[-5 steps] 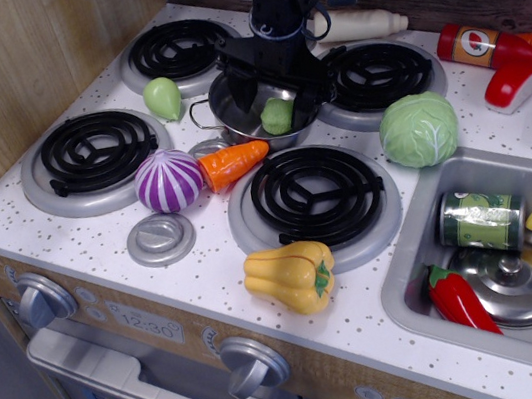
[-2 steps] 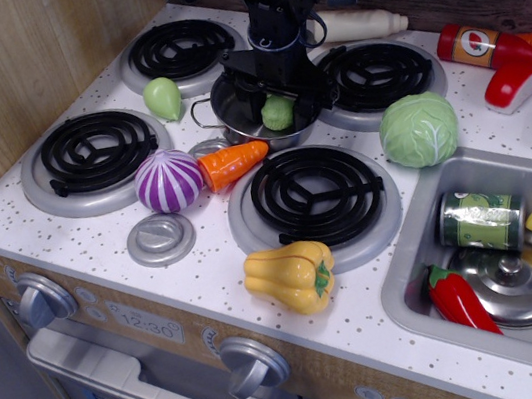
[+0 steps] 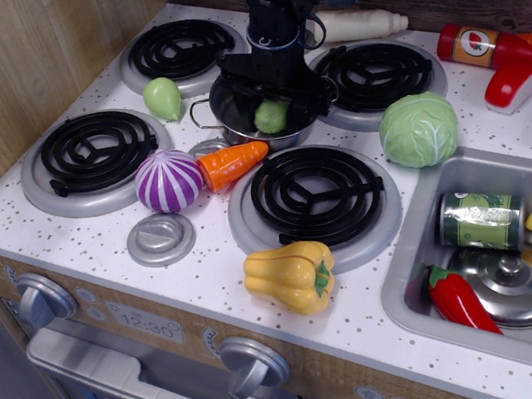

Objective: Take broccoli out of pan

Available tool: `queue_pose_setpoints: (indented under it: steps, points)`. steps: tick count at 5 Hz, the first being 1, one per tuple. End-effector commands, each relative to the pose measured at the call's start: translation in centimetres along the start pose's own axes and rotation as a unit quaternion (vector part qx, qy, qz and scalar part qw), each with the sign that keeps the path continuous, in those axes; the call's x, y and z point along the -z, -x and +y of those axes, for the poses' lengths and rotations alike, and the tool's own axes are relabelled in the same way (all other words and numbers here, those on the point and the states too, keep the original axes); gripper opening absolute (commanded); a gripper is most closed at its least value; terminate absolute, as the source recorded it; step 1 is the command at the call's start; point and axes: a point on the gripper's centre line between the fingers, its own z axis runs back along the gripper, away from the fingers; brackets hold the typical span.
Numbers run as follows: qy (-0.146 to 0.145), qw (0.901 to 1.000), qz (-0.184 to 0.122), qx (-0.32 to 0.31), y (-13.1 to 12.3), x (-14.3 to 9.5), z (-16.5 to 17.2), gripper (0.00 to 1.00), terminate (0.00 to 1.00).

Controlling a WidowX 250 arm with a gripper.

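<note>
The broccoli [image 3: 271, 117], a small light green lump, sits inside the steel pan [image 3: 224, 115] in the middle of the toy stovetop, between the burners. My black gripper [image 3: 274, 107] hangs straight down into the pan from above. Its jaws are open, one finger on each side of the broccoli and close to it. The fingertips are low in the pan and partly hidden by its rim. I cannot tell whether the fingers touch the broccoli.
A pale green pear-shaped piece [image 3: 162, 97], purple onion [image 3: 168, 181], carrot [image 3: 233, 162] and flat lid [image 3: 161, 239] lie left of the pan. A cabbage [image 3: 419, 130] lies to the right, a yellow pepper [image 3: 291, 276] in front. The sink [image 3: 406, 238] holds a can, red pepper, banana and lid.
My gripper has come down deeper into the pan and its fingers have drawn in around the broccoli. The broccoli has shifted slightly left.
</note>
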Motion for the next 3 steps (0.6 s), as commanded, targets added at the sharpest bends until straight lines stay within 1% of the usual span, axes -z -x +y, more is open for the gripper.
queue_pose_setpoints:
  steps: [1,2,3]
  points:
    - [-0.023,0.9990,-0.032,-0.022,-0.9,-8.6,0.3,0.00,0.00]
    - [-0.027,0.9991,-0.011,-0.032,0.5,-10.3,0.4,0.00,0.00]
    - [-0.006,0.9992,-0.004,-0.039,1.7,-10.3,0.2,0.00,0.00]
